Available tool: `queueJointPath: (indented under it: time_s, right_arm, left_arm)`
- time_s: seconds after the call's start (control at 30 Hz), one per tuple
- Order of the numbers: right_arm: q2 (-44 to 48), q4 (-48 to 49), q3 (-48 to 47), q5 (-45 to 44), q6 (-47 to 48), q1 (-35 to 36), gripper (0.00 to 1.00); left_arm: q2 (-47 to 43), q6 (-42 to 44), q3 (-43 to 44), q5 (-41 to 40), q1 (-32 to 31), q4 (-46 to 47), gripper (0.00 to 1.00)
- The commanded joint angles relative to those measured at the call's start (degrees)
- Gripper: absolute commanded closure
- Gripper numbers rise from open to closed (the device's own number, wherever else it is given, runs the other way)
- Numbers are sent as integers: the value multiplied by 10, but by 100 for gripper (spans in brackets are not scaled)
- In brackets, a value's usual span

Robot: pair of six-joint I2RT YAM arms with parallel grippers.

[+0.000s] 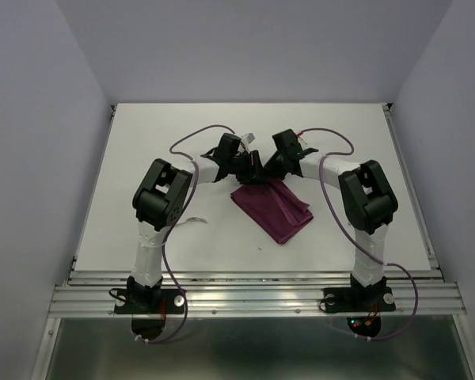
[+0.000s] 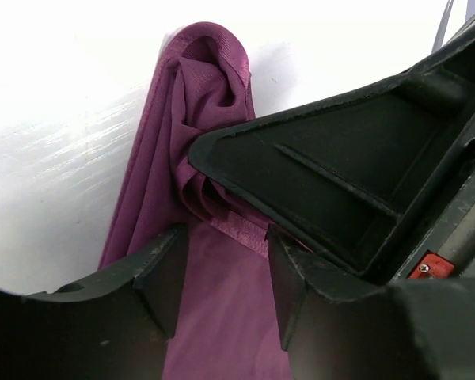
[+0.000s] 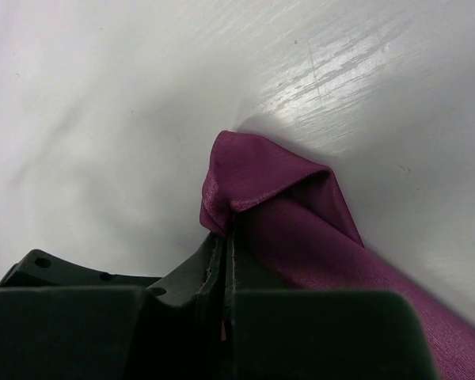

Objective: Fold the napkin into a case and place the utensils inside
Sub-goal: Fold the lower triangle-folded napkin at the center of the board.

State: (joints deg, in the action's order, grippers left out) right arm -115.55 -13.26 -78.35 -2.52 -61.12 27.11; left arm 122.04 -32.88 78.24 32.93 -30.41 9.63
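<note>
— Where is the napkin (image 1: 273,210) found?
— It is seen lying folded on the white desk (image 1: 142,158), between the two arms, with its far corner under both grippers.
— How is the right gripper (image 3: 224,241) held?
— It is closed tight. A raised fold at the cloth's corner is pinched between its fingers.
— And the left gripper (image 2: 222,265)?
— It is held apart and nothing is gripped by it. Bunched cloth is seen between and beyond its fingers. The body of the right gripper is seen just beside it, pressed into the same bunch.
</note>
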Motion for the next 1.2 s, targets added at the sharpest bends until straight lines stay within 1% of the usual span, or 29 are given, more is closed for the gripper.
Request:
queueJointPath:
  time_s: [0.0, 0.03, 0.07, 0.3, 0.4, 0.43, 0.5, 0.53, 0.57, 0.6, 0.67, 0.8, 0.9, 1.0, 1.17]
  right_arm:
    - [-6, 6, -22, 20, -11, 13, 99]
    - [-6, 8, -22, 26, -12, 13, 99]
    - [-5, 9, -22, 40, -12, 13, 99]
    - [-6, 8, -20, 40, -8, 13, 99]
    - [-6, 8, -14, 42, -7, 13, 99]
    - [-6, 9, -12, 42, -5, 13, 99]
    - [-4, 8, -7, 41, -2, 13, 95]
    - [-5, 8, -6, 40, 2, 13, 93]
    - [-4, 8, -5, 40, 4, 13, 91]
    - [-4, 8, -3, 40, 7, 13, 83]
    - [-2, 7, -1, 40, 14, 13, 77]
    - [9, 6, 6, 36, 23, 13, 68]
    - [30, 4, 15, 28, 32, 13, 68]
    - [50, -5, 20, -1, 43, 13, 66]
    - [64, -18, 25, -13, 62, 13, 66]
  left_arm:
    - [-15, -10, -4, 8, -16, 27, 48]
    - [-12, -11, -2, 8, -18, 29, 51]
    - [-9, -11, -2, 8, -19, 30, 51]
    - [-2, -32, -10, 5, -21, 55, 51]
    - [11, -38, -2, 5, -20, 55, 65]
    - [15, -39, 2, 6, -21, 56, 74]
    - [18, -41, 2, 6, -21, 56, 87]
    - [21, -42, 3, 6, -21, 56, 99]
    - [22, -43, 5, 6, -20, 54, 100]
    - [24, -43, 7, 8, -21, 53, 100]
    - [25, -43, 6, 10, -21, 54, 100]
    - [22, -40, 3, 14, -20, 57, 100]
    - [20, -35, 1, 15, -21, 55, 100]
    - [15, -30, -3, 16, -20, 54, 100]
    - [6, -22, -13, 18, -20, 54, 100]
